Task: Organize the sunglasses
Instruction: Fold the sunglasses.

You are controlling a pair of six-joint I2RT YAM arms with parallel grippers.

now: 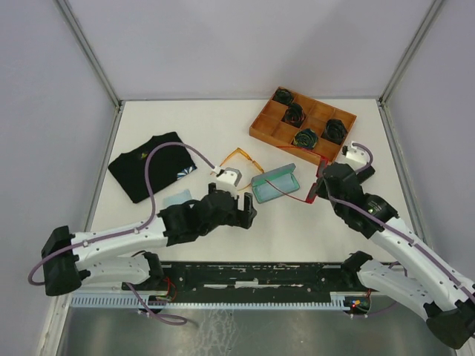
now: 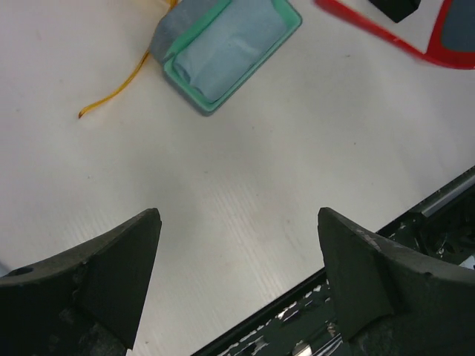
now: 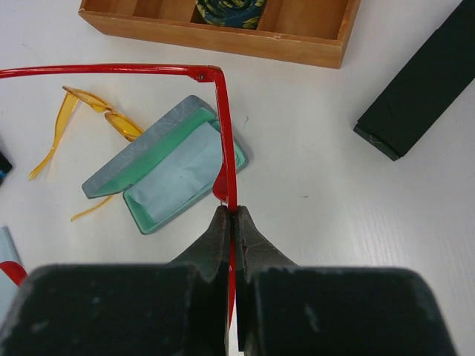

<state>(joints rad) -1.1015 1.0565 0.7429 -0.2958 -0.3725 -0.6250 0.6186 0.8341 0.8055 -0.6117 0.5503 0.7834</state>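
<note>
Red sunglasses (image 3: 225, 133) sit clamped in the right pincer (image 3: 232, 215).

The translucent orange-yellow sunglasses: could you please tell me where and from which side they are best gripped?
On the translucent orange-yellow sunglasses, probably grip the outer temple from above, jaws across it: that thin arm lies splayed on bare table, whereas the other runs beside the open grey-green case.

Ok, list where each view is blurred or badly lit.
Top external: even light, sharp throughout. Left wrist: the red sunglasses at top right look smeared. Right wrist: the body of the right gripper, near the lens, is blurred.
</note>
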